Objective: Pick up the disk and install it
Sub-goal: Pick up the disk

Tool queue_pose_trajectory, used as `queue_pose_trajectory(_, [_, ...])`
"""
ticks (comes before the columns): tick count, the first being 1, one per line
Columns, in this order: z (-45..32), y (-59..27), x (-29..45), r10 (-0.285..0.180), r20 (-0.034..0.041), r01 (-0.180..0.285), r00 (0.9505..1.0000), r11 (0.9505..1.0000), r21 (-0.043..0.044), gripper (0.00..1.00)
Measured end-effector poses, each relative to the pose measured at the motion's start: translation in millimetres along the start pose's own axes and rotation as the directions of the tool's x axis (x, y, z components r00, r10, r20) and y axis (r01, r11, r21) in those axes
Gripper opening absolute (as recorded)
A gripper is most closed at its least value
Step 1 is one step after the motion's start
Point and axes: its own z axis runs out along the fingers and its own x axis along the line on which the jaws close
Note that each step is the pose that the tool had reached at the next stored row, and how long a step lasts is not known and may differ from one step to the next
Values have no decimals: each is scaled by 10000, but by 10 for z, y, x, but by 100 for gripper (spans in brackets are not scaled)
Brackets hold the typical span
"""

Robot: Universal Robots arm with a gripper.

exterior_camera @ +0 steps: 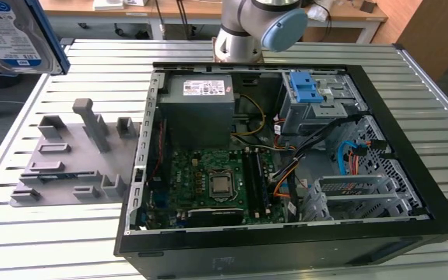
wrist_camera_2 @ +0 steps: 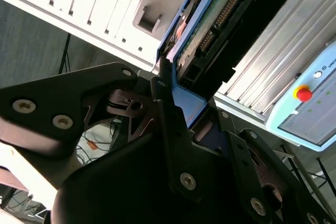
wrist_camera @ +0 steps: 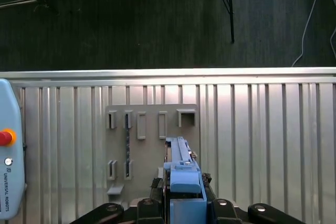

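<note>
Disk (exterior_camera: 12,36): held in the air above the desk (exterior_camera: 434,81), label facing the exterior view, at 10 o'clock from the open computer case (exterior_camera: 286,248).
Claw (wrist_camera_2: 181,98): clenched on the disk's blue handle end.
Grey holder tray (exterior_camera: 60,166): flat on the desk, at the case's 9 o'clock.
Blue latch bracket (exterior_camera: 308,88): atop the drive cage, at 1 o'clock inside the case.

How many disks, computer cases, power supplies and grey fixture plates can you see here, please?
disk: 1
computer case: 1
power supply: 1
grey fixture plate: 1
Total: 4
</note>
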Motion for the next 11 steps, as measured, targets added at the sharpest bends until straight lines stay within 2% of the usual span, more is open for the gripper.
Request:
queue_pose_trajectory(5, [-99,-11,12,-1,4,1,10000,10000,-10,36])
queue_pose_trajectory(11, [-105,-31,60,0,8,0,10000,10000,-8,36])
